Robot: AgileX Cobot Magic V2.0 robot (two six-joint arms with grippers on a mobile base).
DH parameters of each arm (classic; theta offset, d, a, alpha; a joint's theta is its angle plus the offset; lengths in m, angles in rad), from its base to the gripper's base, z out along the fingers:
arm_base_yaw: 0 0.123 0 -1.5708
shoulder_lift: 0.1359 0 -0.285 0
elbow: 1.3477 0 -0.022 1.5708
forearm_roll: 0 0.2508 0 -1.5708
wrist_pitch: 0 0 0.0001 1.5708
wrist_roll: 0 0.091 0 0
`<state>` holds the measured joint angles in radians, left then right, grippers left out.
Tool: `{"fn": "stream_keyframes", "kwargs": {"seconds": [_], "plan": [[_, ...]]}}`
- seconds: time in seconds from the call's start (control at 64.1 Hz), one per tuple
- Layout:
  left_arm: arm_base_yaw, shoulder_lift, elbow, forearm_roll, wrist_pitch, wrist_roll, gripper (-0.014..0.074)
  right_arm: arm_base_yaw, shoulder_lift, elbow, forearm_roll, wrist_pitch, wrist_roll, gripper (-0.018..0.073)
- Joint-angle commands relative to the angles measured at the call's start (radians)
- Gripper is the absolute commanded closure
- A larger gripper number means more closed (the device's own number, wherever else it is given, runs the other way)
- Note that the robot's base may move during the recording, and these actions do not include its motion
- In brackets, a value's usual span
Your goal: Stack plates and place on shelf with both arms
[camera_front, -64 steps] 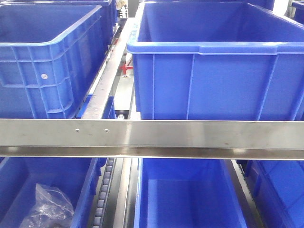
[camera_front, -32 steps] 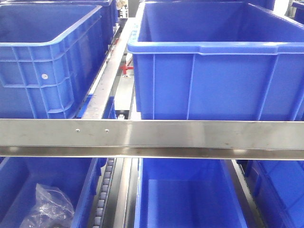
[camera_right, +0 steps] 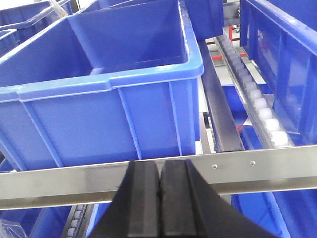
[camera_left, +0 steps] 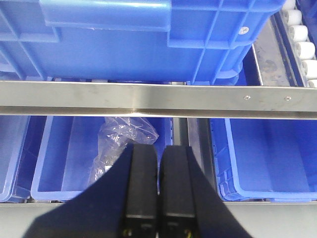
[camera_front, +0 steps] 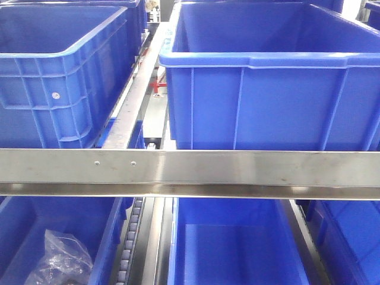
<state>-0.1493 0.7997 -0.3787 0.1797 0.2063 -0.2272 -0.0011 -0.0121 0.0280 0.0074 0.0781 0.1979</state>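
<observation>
No plates show in any view. The shelf is a brushed steel rack whose riveted rail point(camera_front: 190, 167) crosses the front view, also seen as the shelf rail point(camera_left: 158, 99) in the left wrist view and the shelf rail point(camera_right: 148, 174) in the right wrist view. My left gripper point(camera_left: 158, 148) is shut with nothing between its black fingers, hanging in front of the lower tier. My right gripper point(camera_right: 159, 166) is also shut and empty, its tips level with the rail. Neither gripper shows in the front view.
Big blue crates fill the rack: one upper left point(camera_front: 59, 71), one upper right point(camera_front: 267, 77), more below point(camera_front: 231, 249). A crumpled clear plastic bag point(camera_left: 121, 144) lies in a lower crate. White roller tracks point(camera_right: 257, 106) run between crates.
</observation>
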Motion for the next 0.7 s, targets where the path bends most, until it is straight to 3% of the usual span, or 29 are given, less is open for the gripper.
{"fn": "stream_keyframes", "kwargs": {"seconds": [0.0,0.406,0.5,0.687], "plan": [[0.002,-0.001,-0.029,0.002,-0.077,-0.007,0.0514,-0.007,-0.017,0.001,0.000,-0.084,-0.007,0.0512],[0.004,-0.017,-0.029,0.036,-0.070,-0.007,0.0514,-0.007,-0.017,0.001,0.000,-0.084,-0.007,0.0512],[0.004,-0.088,-0.029,-0.047,-0.067,-0.009,0.0514,-0.007,-0.017,0.001,0.000,-0.084,-0.007,0.0512],[0.006,-0.338,0.066,-0.022,-0.100,-0.009,0.0514,-0.007,-0.017,0.001,0.000,-0.084,-0.007,0.0512]]}}
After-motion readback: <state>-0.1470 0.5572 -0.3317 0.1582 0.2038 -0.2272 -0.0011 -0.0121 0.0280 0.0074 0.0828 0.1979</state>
